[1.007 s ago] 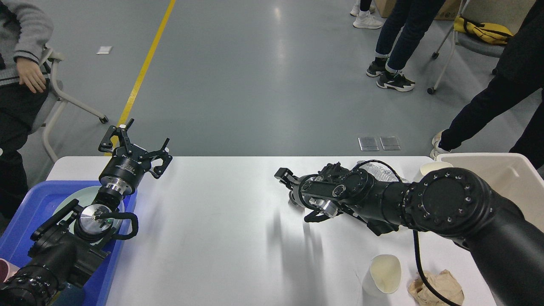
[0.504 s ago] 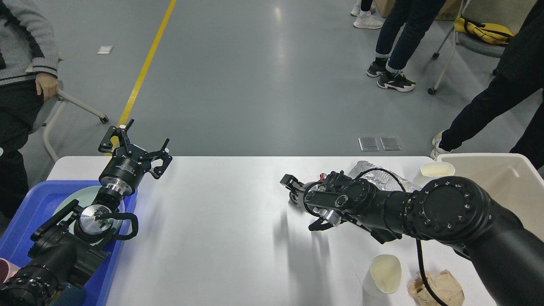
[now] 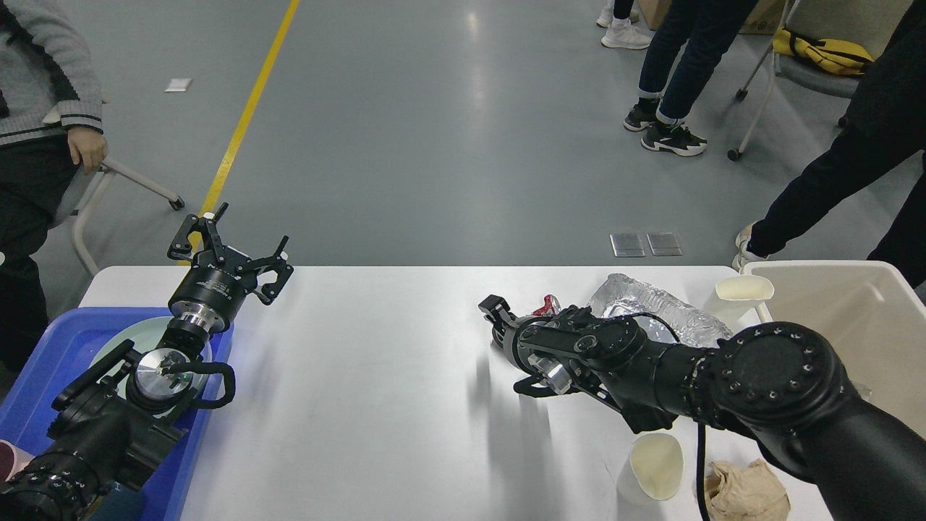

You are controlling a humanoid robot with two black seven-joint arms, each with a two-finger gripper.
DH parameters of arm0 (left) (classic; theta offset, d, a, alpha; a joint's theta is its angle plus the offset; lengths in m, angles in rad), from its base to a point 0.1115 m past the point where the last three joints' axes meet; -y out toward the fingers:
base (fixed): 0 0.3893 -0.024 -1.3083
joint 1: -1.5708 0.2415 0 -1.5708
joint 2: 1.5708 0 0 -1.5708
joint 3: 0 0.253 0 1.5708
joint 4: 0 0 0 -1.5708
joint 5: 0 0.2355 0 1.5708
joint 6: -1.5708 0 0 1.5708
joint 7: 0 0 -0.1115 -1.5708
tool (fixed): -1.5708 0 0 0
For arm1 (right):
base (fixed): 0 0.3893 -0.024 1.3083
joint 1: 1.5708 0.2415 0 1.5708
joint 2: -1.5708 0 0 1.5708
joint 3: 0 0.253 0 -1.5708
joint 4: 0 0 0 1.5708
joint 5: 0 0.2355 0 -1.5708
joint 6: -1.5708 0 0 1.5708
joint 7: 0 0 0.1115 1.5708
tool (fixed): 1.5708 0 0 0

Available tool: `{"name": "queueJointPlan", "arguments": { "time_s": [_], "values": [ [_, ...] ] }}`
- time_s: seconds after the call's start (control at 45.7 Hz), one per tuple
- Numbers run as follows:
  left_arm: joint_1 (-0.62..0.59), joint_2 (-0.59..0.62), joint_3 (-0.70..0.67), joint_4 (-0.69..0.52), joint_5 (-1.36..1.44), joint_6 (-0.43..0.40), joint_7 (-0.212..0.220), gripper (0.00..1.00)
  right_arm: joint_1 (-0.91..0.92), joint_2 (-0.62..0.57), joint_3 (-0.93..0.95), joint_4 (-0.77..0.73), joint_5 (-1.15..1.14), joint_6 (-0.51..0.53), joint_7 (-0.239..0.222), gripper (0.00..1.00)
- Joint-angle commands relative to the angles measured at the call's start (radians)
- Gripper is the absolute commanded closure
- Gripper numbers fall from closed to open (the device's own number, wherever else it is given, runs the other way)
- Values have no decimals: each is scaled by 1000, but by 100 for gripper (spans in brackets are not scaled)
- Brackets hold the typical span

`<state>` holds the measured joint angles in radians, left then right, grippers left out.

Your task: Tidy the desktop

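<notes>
While my left gripper [image 3: 228,250] hangs over the far left corner of the worktop [image 3: 376,405], its jaws are spread wide and hold nothing. Under my left arm, at the left edge, sits a blue plastic tray [image 3: 51,362], and a pale green plate [image 3: 119,344] lies in it, partly hidden by my wrist.

My right gripper [image 3: 506,336] is low over the middle of the white worktop, a little toward the far edge. I see it from the side, with its jaws spread wide. Just behind it lies a small red wrapper [image 3: 544,305], and near this, toward the far right corner, lies a crumpled sheet of silver foil [image 3: 655,311]. Beside the foil, at the far right corner, a paper cup [image 3: 739,293] stands next to the cream plastic bin [image 3: 854,318], which is at the right edge.

Near the front edge on the right, another paper cup [image 3: 651,467] stands upright with its mouth up. Just beside it is a crumpled brown paper [image 3: 745,492]. The wide middle part of the worktop is bare and slightly glossy.
</notes>
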<state>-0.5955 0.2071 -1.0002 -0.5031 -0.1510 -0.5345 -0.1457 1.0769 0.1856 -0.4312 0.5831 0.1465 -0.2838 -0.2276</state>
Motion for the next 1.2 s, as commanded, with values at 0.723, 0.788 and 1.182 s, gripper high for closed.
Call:
{"name": "queueJointPlan", "arguments": {
  "time_s": [0.723,0.788,1.182],
  "values": [
    [-1,0,0,0,-1,1,0,4,-118,-5,28,-12,-108,-112,145,2],
    [-1,0,0,0,-1,1,0,4,-137,-6,80,-12,-107,-112,145,3],
    [-1,0,0,0,-1,1,0,4,-169,-9,230,-26,-108,-127,192,6]
  ]
}}
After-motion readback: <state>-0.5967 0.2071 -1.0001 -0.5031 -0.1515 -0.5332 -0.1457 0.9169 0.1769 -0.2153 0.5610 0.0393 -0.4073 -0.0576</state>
